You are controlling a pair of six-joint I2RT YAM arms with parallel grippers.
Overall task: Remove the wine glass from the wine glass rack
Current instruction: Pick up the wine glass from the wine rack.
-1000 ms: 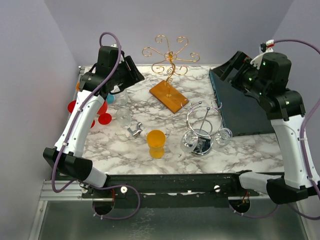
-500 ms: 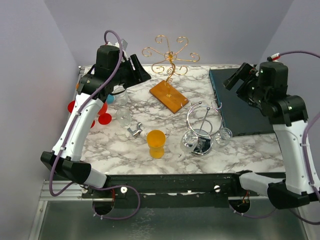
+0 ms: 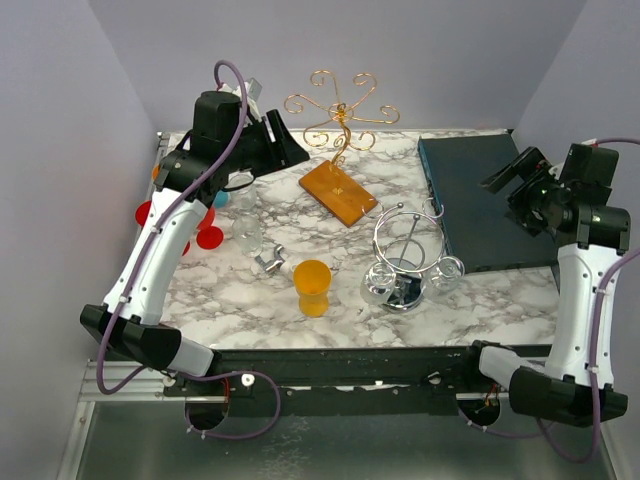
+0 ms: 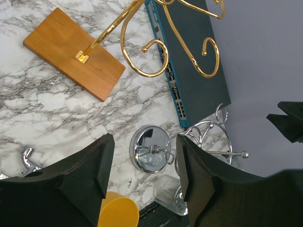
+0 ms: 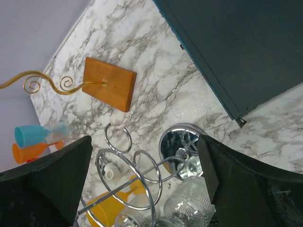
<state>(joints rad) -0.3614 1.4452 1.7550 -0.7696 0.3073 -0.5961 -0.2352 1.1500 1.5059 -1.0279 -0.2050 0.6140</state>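
Note:
The chrome wine glass rack (image 3: 404, 252) stands at the front right of the marble table, with clear wine glasses hanging low at its left (image 3: 379, 286) and right (image 3: 448, 270). My left gripper (image 3: 284, 141) hovers open and empty high at the back, next to the gold rack (image 3: 340, 108). In the left wrist view the chrome rack's base (image 4: 149, 149) and one clear glass (image 4: 170, 191) show far below between the fingers (image 4: 90, 172). My right gripper (image 3: 508, 176) is open and empty over the dark box. The right wrist view looks down on the chrome rack (image 5: 137, 172) and its glasses (image 5: 194, 204).
The gold rack stands empty on a wooden base (image 3: 338, 192). A dark teal box (image 3: 480, 205) lies at the back right. An orange cup (image 3: 312, 286) sits front centre, with a clear glass (image 3: 247, 236) and a small chrome piece (image 3: 268, 262) to its left. Red glasses (image 3: 150, 213) and a blue one (image 3: 220, 198) line the left edge.
My right arm has swung down and to the right, away from the table's middle. My left gripper has shifted right toward the gold rack.

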